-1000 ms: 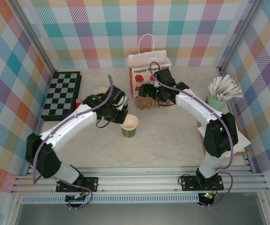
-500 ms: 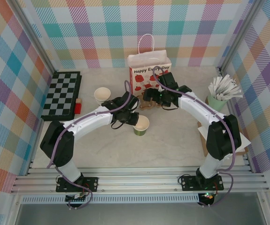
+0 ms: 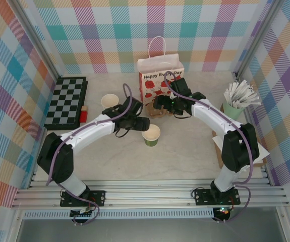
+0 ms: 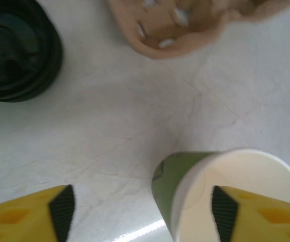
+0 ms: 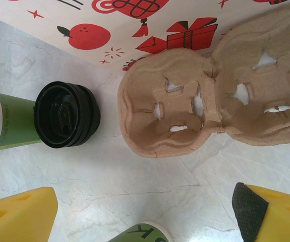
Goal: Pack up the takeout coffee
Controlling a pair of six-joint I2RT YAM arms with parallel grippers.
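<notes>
Takeout coffee cup (image 3: pixel 151 134), smooth cream paper, green-banded, lidless, stands upright on the marbled table (image 3: pixel 185 151) at the left gripper (image 4: pixel 143 214), arm bent, jaws wide, empty. The right gripper (image 5: pixel 142 209) is likewise spread above a rough moulded-pulp tray (image 5: pixel 205 96).

My left gripper (image 4: pixel 143 214) hangs open over the marble desk (image 4: pixel 109 116). A lidless green cup (image 4: pixel 225 191) stands by its right finger, and a black lid (image 4: pixel 13 50) lies upper left.

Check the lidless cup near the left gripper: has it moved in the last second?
Yes. The lidless cup shifted right, from below the gift bag's left edge toward its middle.
</notes>
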